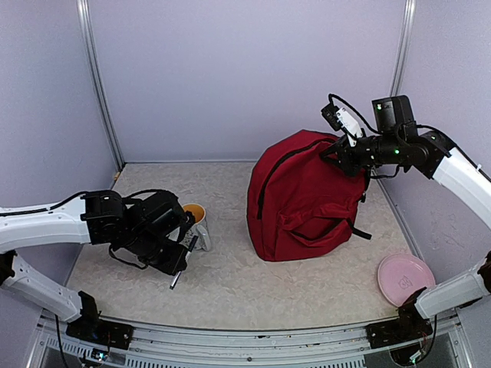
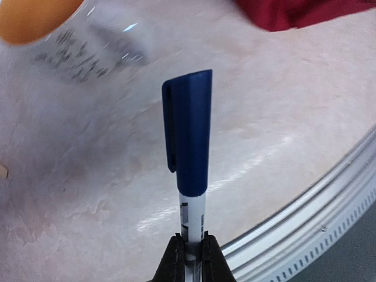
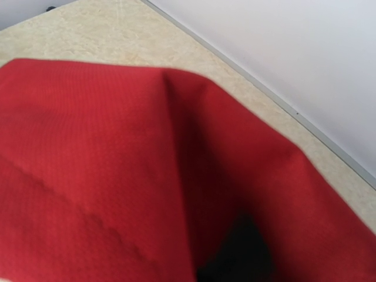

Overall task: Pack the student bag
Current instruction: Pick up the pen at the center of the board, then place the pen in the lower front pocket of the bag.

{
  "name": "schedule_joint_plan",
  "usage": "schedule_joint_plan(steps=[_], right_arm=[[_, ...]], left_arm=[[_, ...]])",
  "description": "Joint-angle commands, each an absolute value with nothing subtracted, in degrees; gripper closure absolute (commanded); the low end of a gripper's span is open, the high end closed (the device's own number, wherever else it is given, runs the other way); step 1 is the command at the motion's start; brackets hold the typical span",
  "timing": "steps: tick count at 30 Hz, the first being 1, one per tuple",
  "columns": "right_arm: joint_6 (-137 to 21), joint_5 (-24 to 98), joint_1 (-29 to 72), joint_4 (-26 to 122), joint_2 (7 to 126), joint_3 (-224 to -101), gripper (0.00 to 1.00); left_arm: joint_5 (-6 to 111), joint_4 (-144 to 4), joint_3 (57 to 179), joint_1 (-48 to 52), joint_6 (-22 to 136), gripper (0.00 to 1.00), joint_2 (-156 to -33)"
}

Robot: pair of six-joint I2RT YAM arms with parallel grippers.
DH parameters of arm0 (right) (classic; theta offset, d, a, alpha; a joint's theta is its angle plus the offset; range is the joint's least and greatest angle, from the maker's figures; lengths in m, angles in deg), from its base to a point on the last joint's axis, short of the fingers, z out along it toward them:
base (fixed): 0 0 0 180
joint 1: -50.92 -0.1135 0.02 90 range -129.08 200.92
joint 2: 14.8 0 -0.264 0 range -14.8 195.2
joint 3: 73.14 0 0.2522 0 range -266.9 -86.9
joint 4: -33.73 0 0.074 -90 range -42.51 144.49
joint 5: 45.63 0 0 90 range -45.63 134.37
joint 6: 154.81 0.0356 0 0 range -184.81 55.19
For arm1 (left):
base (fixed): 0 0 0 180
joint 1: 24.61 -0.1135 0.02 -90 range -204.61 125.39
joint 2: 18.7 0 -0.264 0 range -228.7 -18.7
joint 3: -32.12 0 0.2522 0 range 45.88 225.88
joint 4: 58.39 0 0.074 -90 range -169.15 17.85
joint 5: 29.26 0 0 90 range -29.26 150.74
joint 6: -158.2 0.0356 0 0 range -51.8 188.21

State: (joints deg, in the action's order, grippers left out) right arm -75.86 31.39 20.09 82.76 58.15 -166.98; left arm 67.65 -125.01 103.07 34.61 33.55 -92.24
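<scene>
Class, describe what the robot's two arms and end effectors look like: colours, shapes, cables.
The left arm and right arm have white links with chunky black joints. Loose black cables trail by the black left end effector and right end effector, whose wrist carries a boxy camera.

Low and well left of the student bag (image 1: 303, 203), the left arm (image 1: 46, 222) reaches in, wrist pitched down. The left gripper (image 2: 188, 258) is clamped tight on a pen (image 2: 191, 176), fingers on the white barrel, blue cap end sticking out. At the bag's top right, the right arm (image 1: 460, 172) comes in high, forearm about level. The right gripper (image 1: 331, 157) pinches the bag's top fabric; its fingers are hidden in the wrist view.
</scene>
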Motion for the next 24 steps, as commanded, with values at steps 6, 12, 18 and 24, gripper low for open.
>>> schedule_joint_plan(steps=[6, 12, 18, 24], right_arm=[[-75.0, 31.0, 20.1, 82.4, 59.0, -169.1, 0.87], [-74.9, 31.0, 20.2, 82.2, 59.2, -169.1, 0.87], [-74.7, 30.8, 20.2, 83.1, 59.9, -169.1, 0.88], [-74.6, 30.6, 20.1, 82.5, 60.1, -168.8, 0.87]], left_arm=[[69.4, -116.3, 120.9, 50.1, 52.0, 0.97, -99.3], [78.1, -106.8, 138.7, 51.6, 72.1, 0.97, -118.0], [81.9, -107.2, 158.7, 51.5, 85.9, 0.97, -135.9], [90.3, -97.6, 163.4, 51.0, 97.7, 0.96, -145.9]])
